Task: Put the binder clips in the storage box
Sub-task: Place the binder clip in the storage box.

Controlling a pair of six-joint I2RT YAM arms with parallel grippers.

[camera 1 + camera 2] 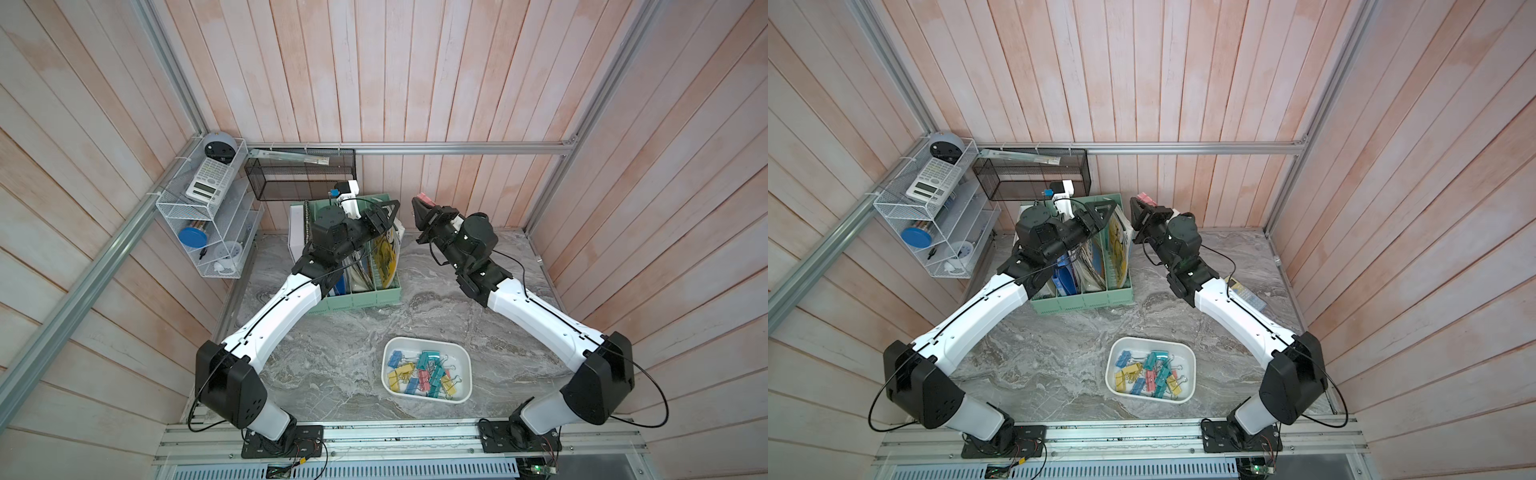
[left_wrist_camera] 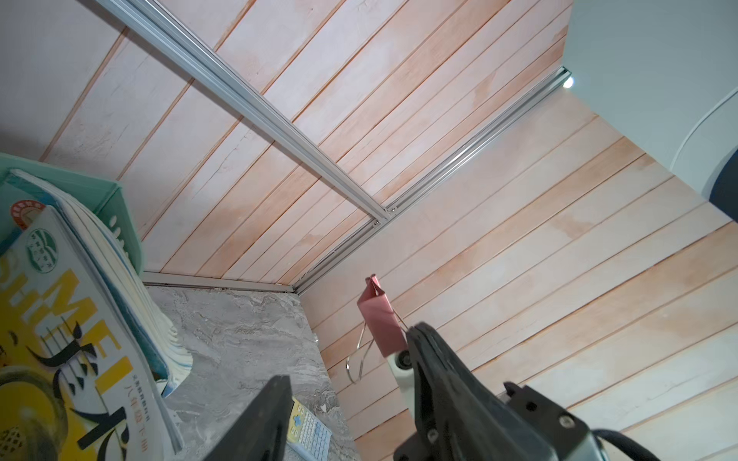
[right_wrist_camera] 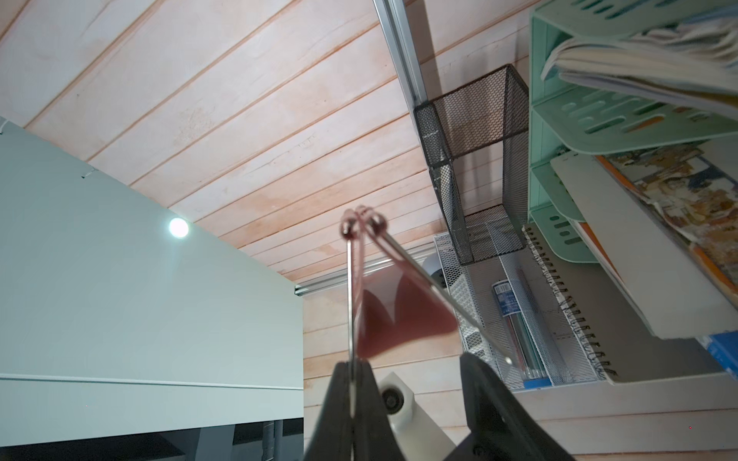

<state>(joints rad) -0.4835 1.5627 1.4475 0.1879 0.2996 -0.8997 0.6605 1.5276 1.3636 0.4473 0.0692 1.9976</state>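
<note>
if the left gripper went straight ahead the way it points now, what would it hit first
Most likely the pink binder clip that the right gripper holds by a wire handle, right ahead of the left gripper. Depth is hard to judge.

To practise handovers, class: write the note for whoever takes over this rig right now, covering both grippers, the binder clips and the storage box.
Right gripper: fingers shut on a wire handle of the pink binder clip, held up in the air, away from the box.
Left gripper: open, empty, facing that clip.
Storage box: on the marble table, front centre.
Done: a pile of binder clips lies in it.
Left: bring the pink clip down into the box; no other loose clip shows.
</note>
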